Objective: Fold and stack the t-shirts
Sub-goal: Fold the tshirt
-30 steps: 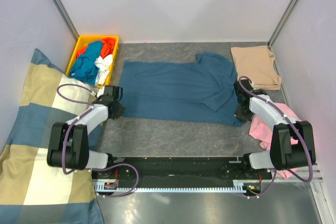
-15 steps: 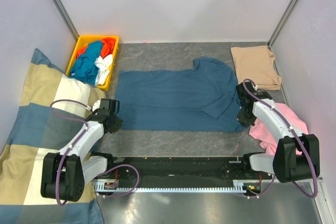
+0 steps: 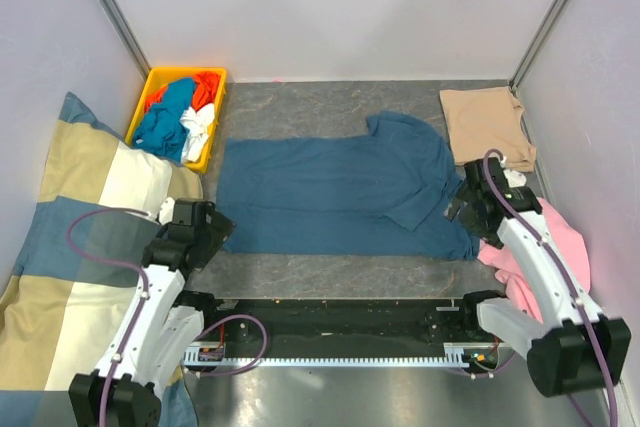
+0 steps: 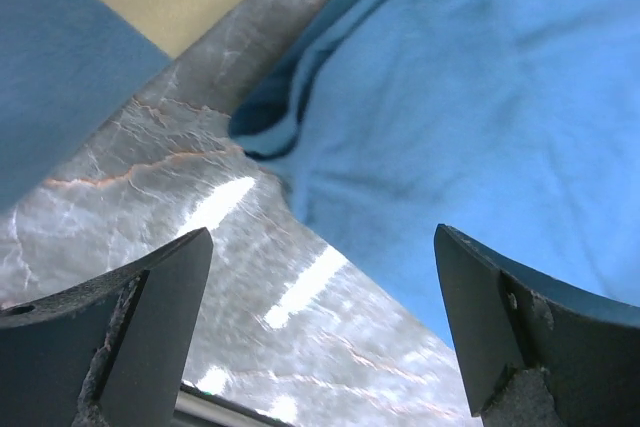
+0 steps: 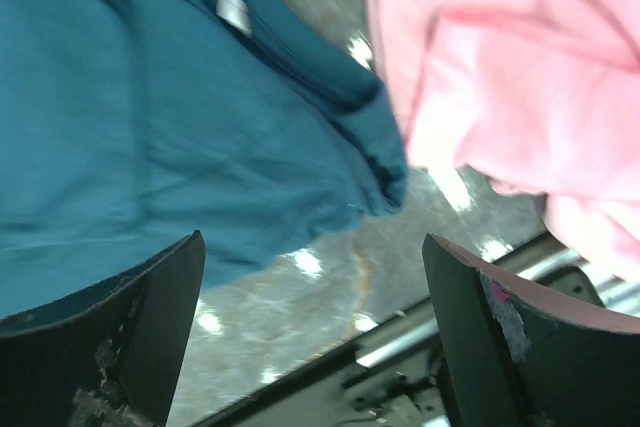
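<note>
A large dark teal t-shirt [image 3: 340,192] lies spread flat across the middle of the table. A folded tan t-shirt [image 3: 487,127] sits at the back right. My left gripper [image 3: 220,231] is open just off the teal shirt's near left corner. In the left wrist view the left gripper [image 4: 320,297] has bare table between its fingers and the teal shirt [image 4: 480,97] lies beyond them. My right gripper [image 3: 459,210] is open at the shirt's near right corner. In the right wrist view the right gripper [image 5: 315,317] holds nothing, with the teal shirt [image 5: 150,117] ahead.
A yellow bin [image 3: 154,82] of mixed clothes stands at the back left. A big checked cushion [image 3: 70,267] fills the left side. Crumpled pink cloth [image 3: 545,232] lies under the right arm, seen as pink cloth [image 5: 500,67] beside the right jaws. Walls enclose three sides.
Both grippers pulled the teal shirt's near edge toward the bases, then opened and let it go. Both arms have drawn back; the shirt lies flatter.
</note>
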